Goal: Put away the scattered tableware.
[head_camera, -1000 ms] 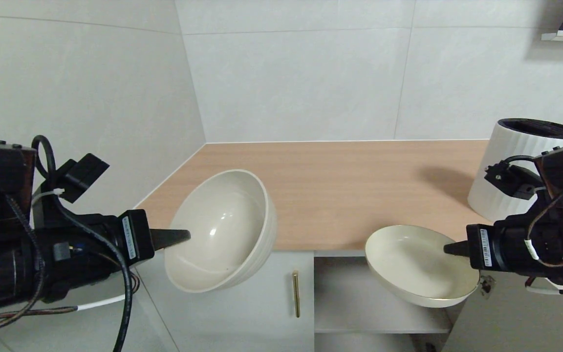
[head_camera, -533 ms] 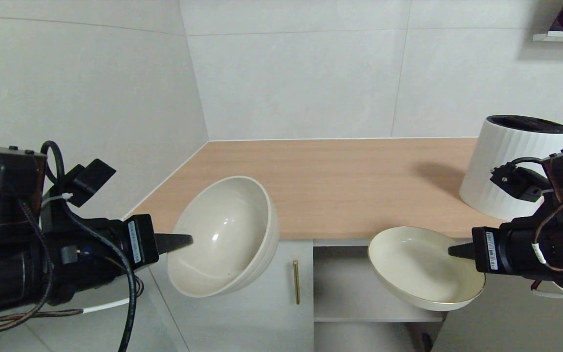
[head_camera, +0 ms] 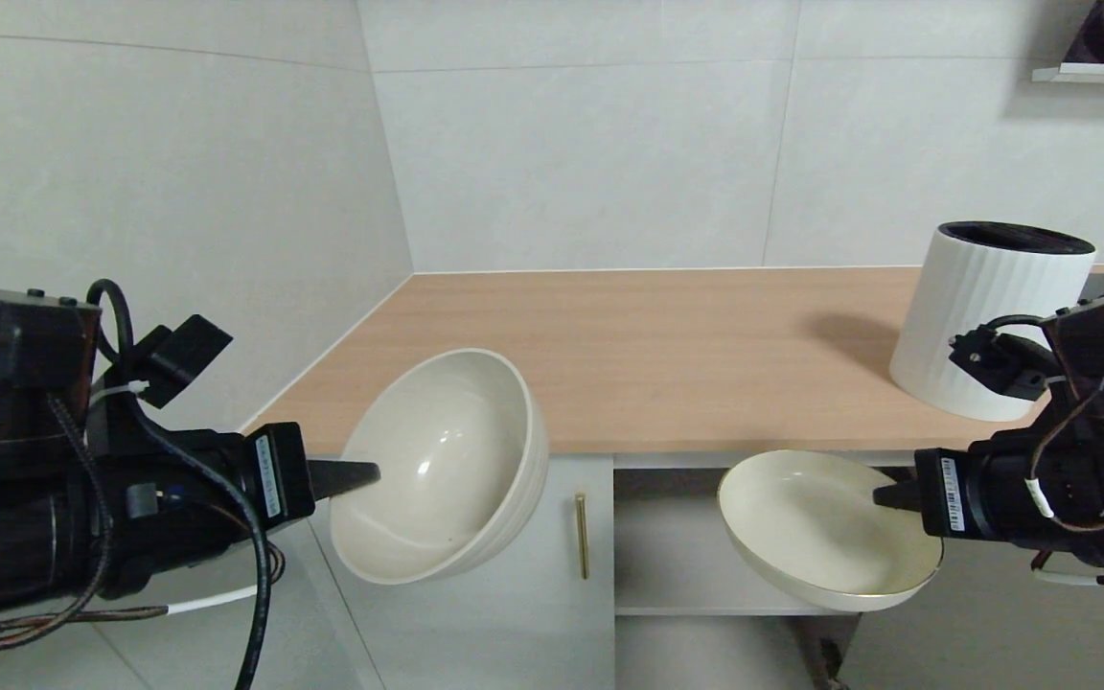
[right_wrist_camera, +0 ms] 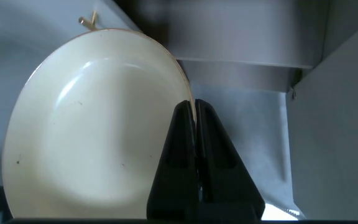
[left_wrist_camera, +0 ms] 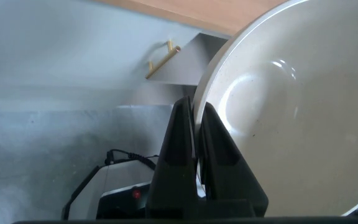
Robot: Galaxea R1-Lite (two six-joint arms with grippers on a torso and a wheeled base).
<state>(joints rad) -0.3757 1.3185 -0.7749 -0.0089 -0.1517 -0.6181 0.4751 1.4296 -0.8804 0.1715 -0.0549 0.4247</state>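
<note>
The left hand (head_camera: 362, 471) is clamped on the rim of a deep bowl (head_camera: 447, 460), which hangs tilted just off the front edge of the counter (head_camera: 667, 345). The right hand (head_camera: 883, 494) pinches the rim of a shallow plate (head_camera: 816, 527) — held before the open cabinet (head_camera: 667, 546) beneath that edge, well apart from the bowl.

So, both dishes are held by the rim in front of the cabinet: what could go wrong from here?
1. The deep bowl hangs tilted from a narrow rim pinch by the left jaws; it could pivot or slip.
2. The shallow dish, likewise pinched at its rim by the right jaws, sits just below the countertop edge in front of the open cabinet shelf; it might clip either going in.
</note>
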